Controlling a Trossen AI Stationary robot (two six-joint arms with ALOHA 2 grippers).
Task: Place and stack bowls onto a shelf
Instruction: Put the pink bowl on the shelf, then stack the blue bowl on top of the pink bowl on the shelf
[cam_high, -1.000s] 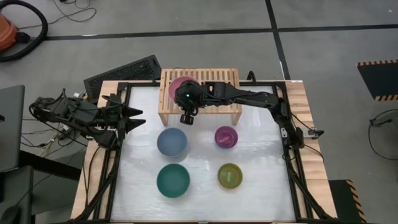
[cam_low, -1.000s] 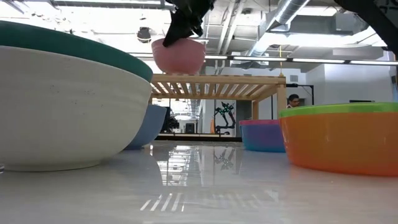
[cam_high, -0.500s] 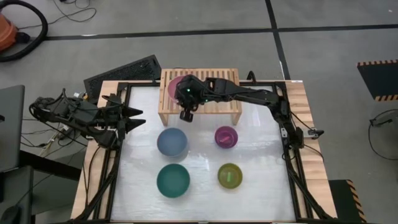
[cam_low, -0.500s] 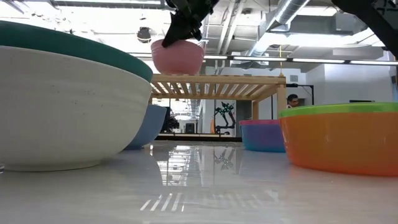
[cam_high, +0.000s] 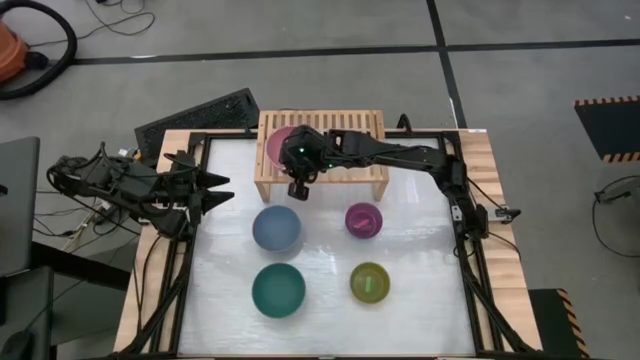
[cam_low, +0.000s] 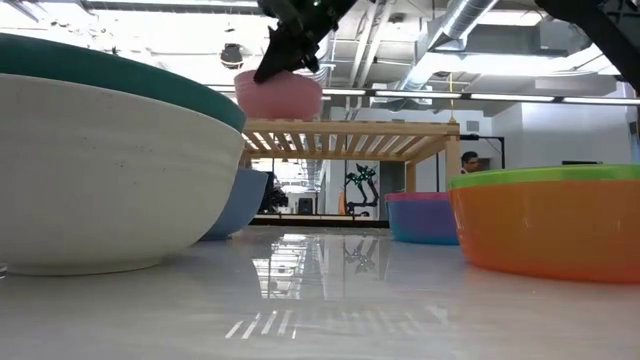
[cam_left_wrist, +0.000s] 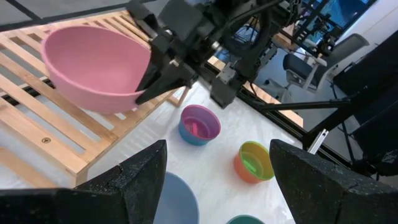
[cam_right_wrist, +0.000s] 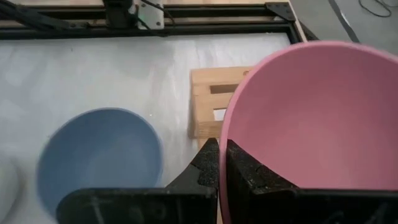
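The right gripper (cam_right_wrist: 219, 163) has its fingers (cam_right_wrist: 249, 177) clamped on the rim of the pink bowl (cam_right_wrist: 311, 124), holding it just above the slats of the wooden shelf (cam_high: 345, 150). Beyond them, on the desk (cam_high: 320, 320), stand blue-grey (cam_high: 276, 227), purple (cam_high: 364, 219), teal (cam_high: 278, 290) and green (cam_high: 370, 282) bowls. The left gripper (cam_left_wrist: 214, 174) waits at the desk's left edge, fingers spread.

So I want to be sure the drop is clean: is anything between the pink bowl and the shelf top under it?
Nothing visible. The right hand holds the pink bowl by its rim over the shelf, whose slats below look bare.
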